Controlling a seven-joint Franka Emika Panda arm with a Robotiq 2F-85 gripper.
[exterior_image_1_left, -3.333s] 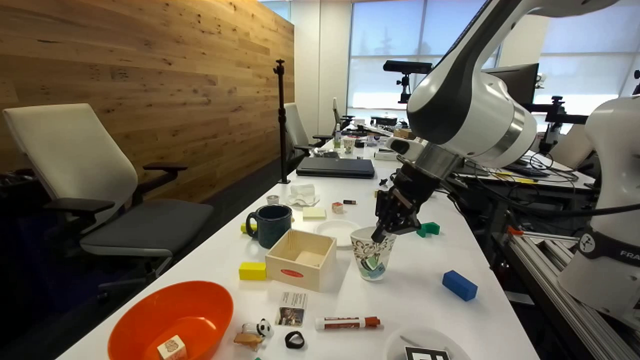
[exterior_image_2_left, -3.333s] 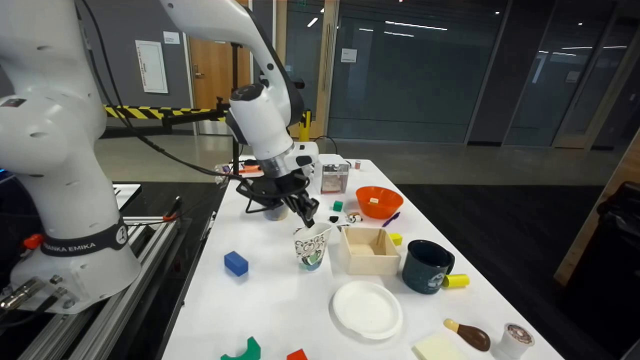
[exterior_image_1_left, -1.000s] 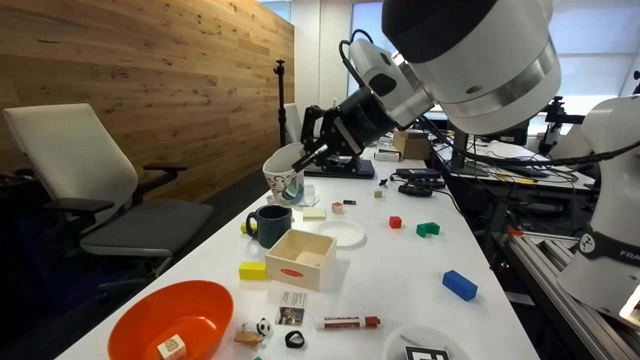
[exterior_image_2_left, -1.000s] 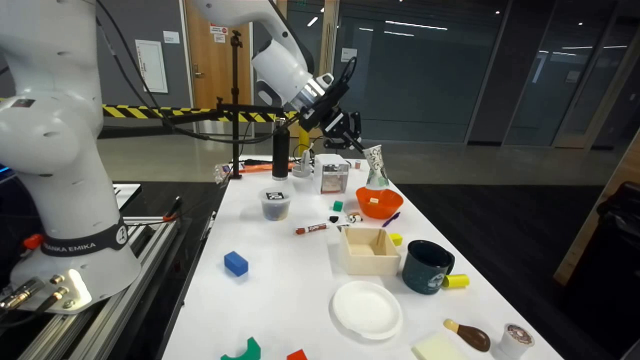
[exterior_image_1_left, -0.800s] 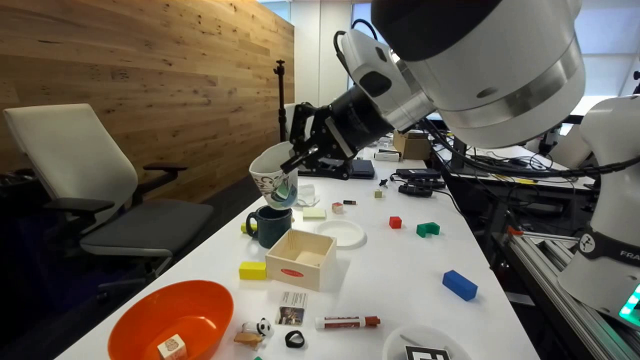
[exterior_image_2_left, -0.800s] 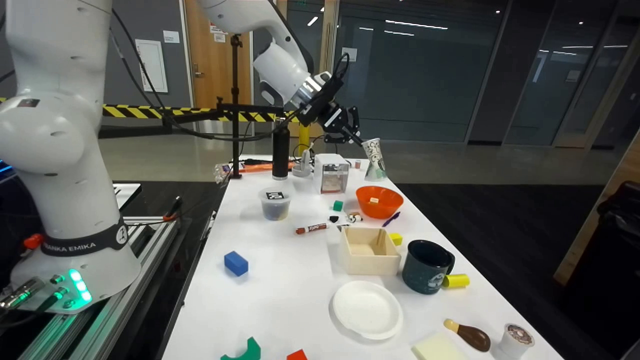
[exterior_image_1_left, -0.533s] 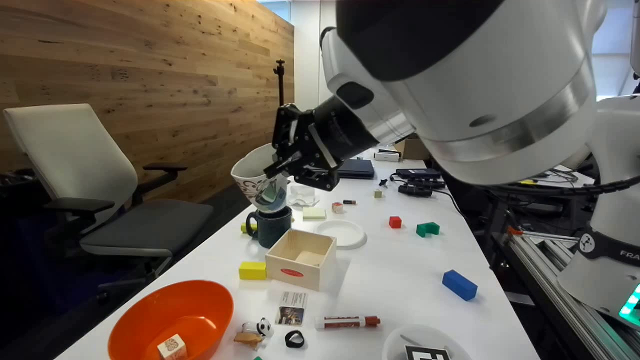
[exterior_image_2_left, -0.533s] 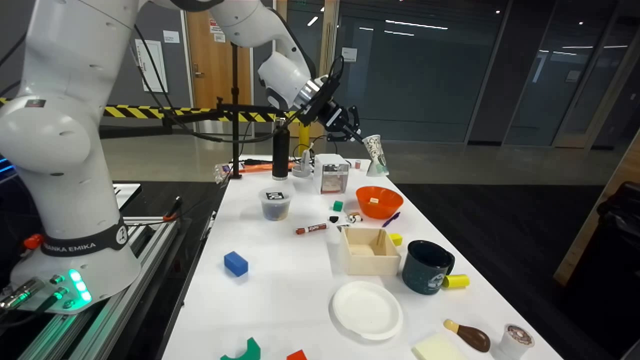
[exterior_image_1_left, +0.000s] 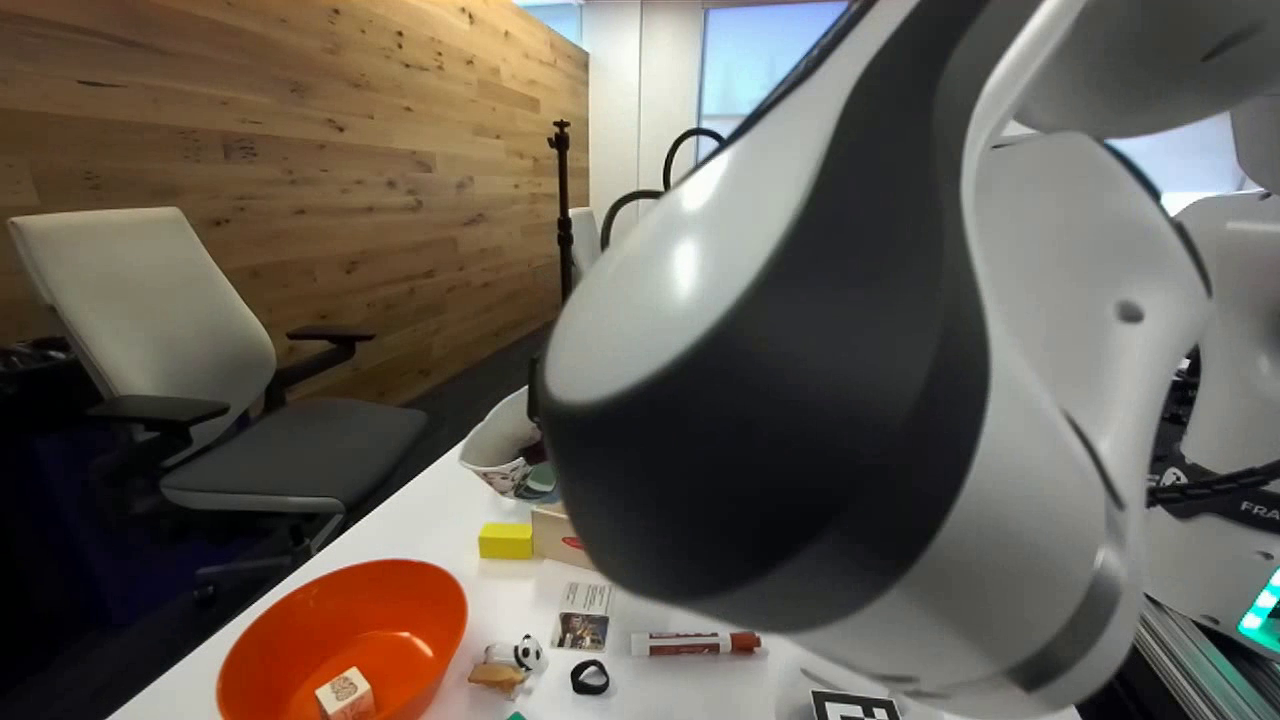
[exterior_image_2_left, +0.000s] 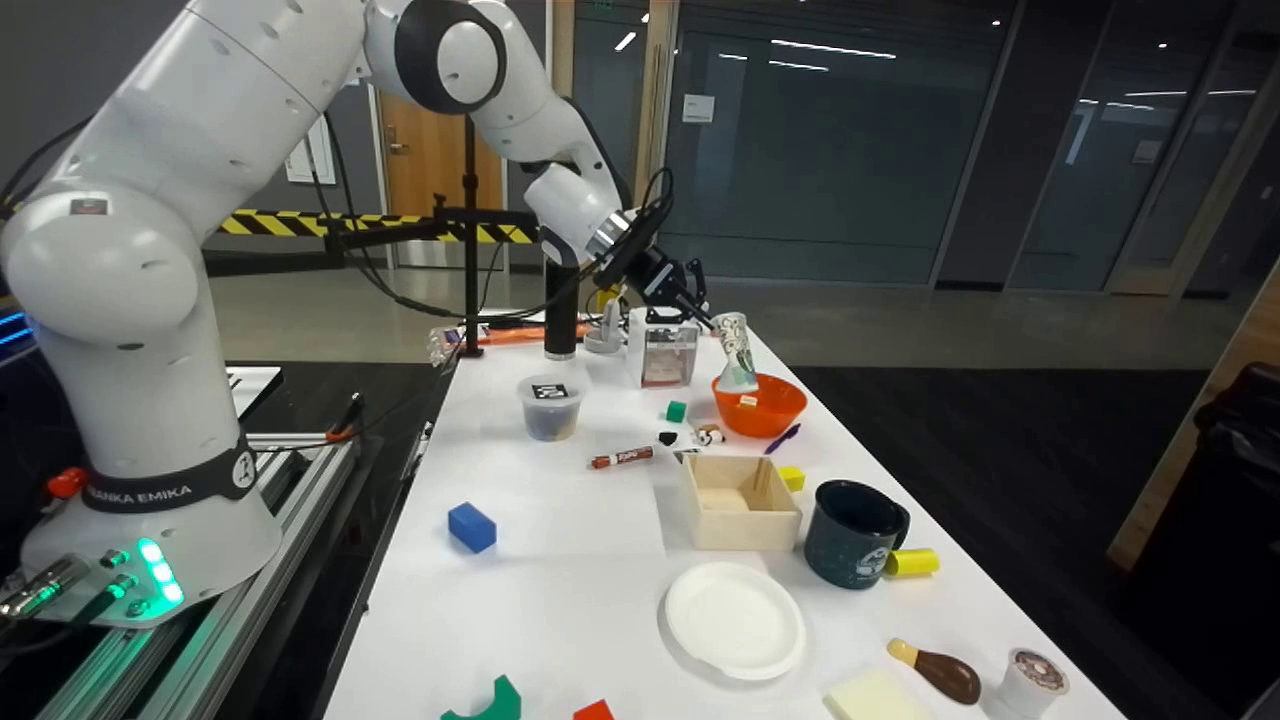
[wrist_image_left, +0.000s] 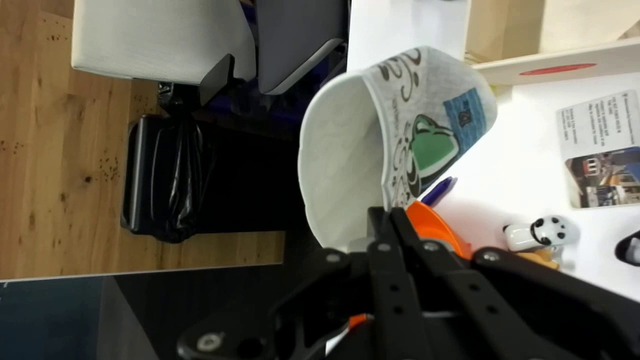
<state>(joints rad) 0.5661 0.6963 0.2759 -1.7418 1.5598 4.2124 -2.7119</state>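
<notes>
A white paper cup (exterior_image_2_left: 736, 355) with brown swirls and a green mug print hangs tilted above the table. My gripper (wrist_image_left: 387, 212) is shut on its rim, one finger inside the cup and the other outside. The cup (wrist_image_left: 430, 120) shows its wide mouth toward the left in the wrist view. Behind the fingers, part of an orange bowl (wrist_image_left: 432, 227) appears. In an exterior view the cup's lower end overlaps the bowl (exterior_image_2_left: 775, 418); how far apart they are, I cannot tell. Elsewhere the arm hides most of the gripper, and only part of the cup (exterior_image_1_left: 500, 450) shows.
A wooden box (exterior_image_2_left: 745, 525), a dark mug (exterior_image_2_left: 850, 550) and a white plate (exterior_image_2_left: 735, 620) stand along the table. Near the bowl lie a panda figure (wrist_image_left: 537, 232), a card (wrist_image_left: 597, 120), a marker (exterior_image_1_left: 695, 644) and a yellow block (exterior_image_1_left: 506, 541). A chair (exterior_image_1_left: 290, 460) stands beside the table.
Earlier the cup stood on the table with the gripper at its rim. It was lifted and tilted; over the last half second it has come lower, while the arm swung across one view.
</notes>
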